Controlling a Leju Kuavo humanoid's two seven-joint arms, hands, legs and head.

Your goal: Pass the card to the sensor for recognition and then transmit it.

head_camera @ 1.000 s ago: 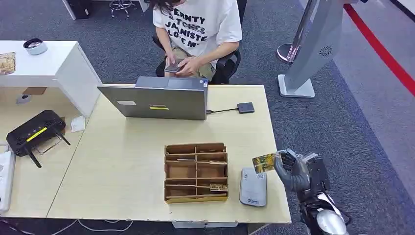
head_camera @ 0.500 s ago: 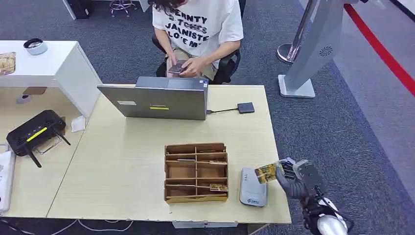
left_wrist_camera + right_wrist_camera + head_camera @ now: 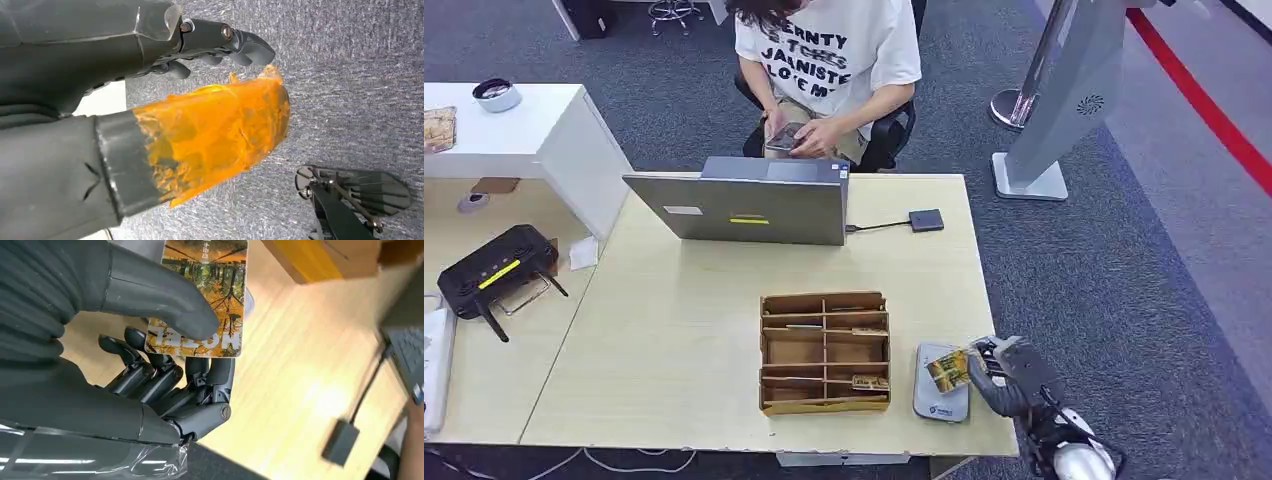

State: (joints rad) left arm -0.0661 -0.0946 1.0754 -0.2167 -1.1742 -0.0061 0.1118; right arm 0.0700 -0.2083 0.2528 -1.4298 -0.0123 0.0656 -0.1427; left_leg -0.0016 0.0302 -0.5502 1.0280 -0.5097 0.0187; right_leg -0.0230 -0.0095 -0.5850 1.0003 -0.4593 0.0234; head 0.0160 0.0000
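Right hand [image 3: 1004, 372], card [image 3: 948, 369] pinched between thumb and fingers, lower right of frame.
I hold the card's free end over the grey sensor [image 3: 940, 393], just left of the hand; left hand [image 3: 220, 42] hangs open.

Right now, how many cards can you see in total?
At least 2: one card held by the right hand over the sensor, one card in the box's front right slot. Thin pieces in other slots may be more cards.

Bare tabletop [image 3: 694, 330] lies left of the wooden organizer [image 3: 825, 352]; the laptop [image 3: 742, 205] blocks the far edge.
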